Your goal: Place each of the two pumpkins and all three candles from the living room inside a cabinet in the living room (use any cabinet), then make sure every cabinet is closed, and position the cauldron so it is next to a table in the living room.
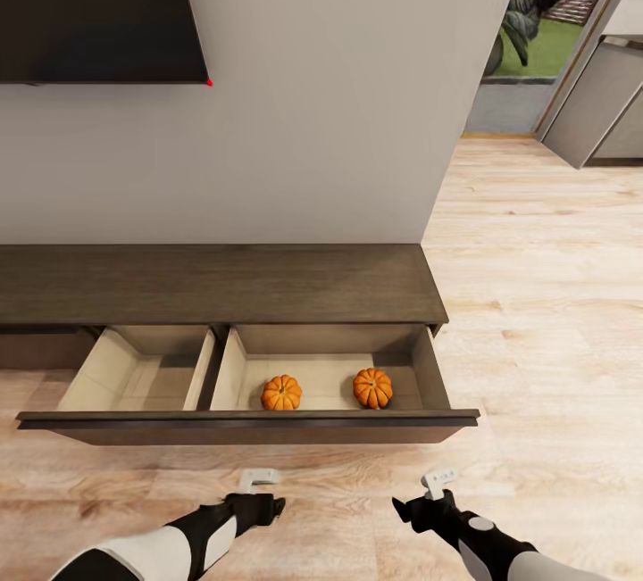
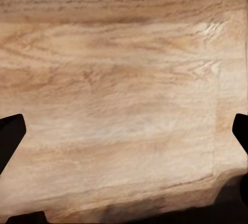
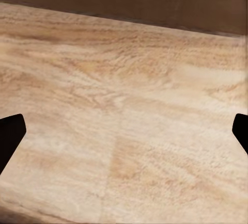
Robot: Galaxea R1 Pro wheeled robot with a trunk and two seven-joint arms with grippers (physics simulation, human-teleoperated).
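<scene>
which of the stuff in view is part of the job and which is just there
Part of the job:
- two pumpkins, left one and right one, both in the open drawer's right compartment
- cabinet, drawer pulled out
- left gripper and right gripper, both open, holding nothing

Just there:
- wall TV
- wood floor
- patio door

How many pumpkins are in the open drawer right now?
2. Both sit in the right compartment of the open drawer: one pumpkin toward its left, the other pumpkin toward its right. The left compartment holds none.
</scene>
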